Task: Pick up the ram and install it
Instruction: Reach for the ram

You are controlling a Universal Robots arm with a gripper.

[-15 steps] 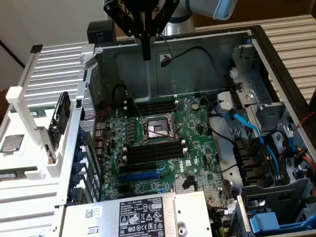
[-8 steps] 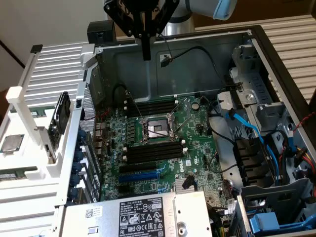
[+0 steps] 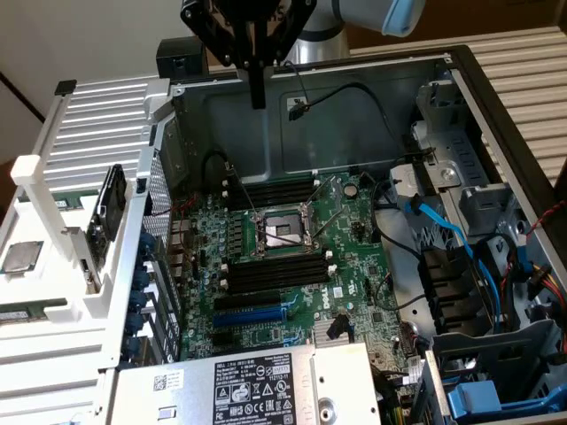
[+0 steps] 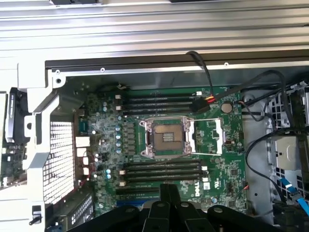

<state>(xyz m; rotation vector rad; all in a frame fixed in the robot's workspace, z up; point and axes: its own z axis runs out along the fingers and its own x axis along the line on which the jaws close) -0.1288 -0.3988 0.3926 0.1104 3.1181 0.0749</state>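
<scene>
Exterior view, upper centre: end effector (image 3: 257,88), black, fingers pressed together with nothing between them. It points down over the rear wall of the open computer case (image 3: 221,115).

Exterior view, lower left edge: the ram (image 3: 31,312), a narrow green stick. It lies flat in the white rack (image 3: 97,124) outside the case, well apart from the end effector and untouched. Its finer detail is too small to make out.

- Same rack, left edge: square processor chip (image 3: 19,257), just above the ram in the frame.
- Same rack, right side: dark drive (image 3: 106,217), standing on edge.

Exterior view, centre: green motherboard (image 3: 354,221) on the case floor.

- Metal-framed processor socket (image 3: 279,232).
- Black memory slots with white end clips: one bank above the socket (image 3: 275,190), one below it (image 3: 275,274).
- Blue expansion slot (image 3: 252,310), below the lower bank.

Exterior view, lower centre: grey power supply (image 3: 257,381) with a printed label.

Exterior view, right: blue cables (image 3: 443,230) running among the drive bays.

Wrist view, lower centre: end effector (image 4: 169,193), closed, dark against the motherboard (image 4: 212,140). The socket (image 4: 166,137) sits mid-frame between the two slot banks.
</scene>
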